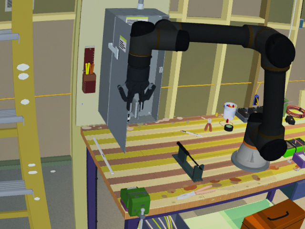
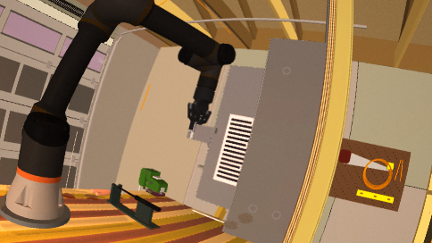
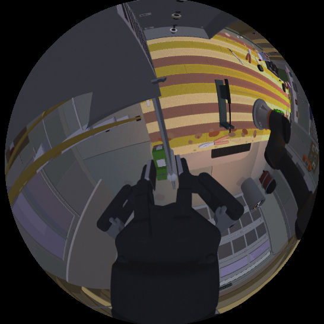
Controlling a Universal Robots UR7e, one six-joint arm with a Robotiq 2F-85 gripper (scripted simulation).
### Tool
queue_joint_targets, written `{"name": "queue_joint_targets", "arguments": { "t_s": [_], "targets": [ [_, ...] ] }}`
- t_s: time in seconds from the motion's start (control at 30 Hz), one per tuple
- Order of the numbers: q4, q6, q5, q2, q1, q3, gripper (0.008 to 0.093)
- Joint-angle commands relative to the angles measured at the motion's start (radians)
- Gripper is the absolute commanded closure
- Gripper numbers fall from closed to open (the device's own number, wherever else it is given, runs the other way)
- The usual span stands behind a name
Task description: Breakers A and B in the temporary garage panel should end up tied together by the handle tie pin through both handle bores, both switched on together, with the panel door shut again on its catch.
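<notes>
The grey panel (image 1: 138, 66) hangs on the wall at the bench's back left corner. Its door (image 1: 115, 81) stands swung open toward the bench's front. The breakers inside are hidden behind my arm. My gripper (image 1: 135, 107) points down in front of the open panel, beside the door's free edge. It is open and holds nothing. In the wrist camera the door's edge (image 3: 164, 136) runs down between my fingers (image 3: 165, 173). The black handle tie pin (image 1: 189, 155) lies in its dark stand (image 1: 188, 165) in the middle of the bench.
A yellow ladder (image 1: 24, 111) stands left of the bench. A green vise (image 1: 135, 201) sits on the front left corner. A knife (image 1: 195, 192) lies near the front edge. Pliers (image 1: 208, 124), tape (image 1: 228, 127) and a cup (image 1: 229, 111) lie at the back by my base (image 1: 251, 155).
</notes>
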Motion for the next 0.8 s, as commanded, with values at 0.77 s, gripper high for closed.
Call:
{"name": "queue_joint_targets", "arguments": {
  "t_s": [0.77],
  "targets": [
    [0.139, 0.0, 0.0, 0.004, 0.0, -0.145, 0.0634]
  ]
}}
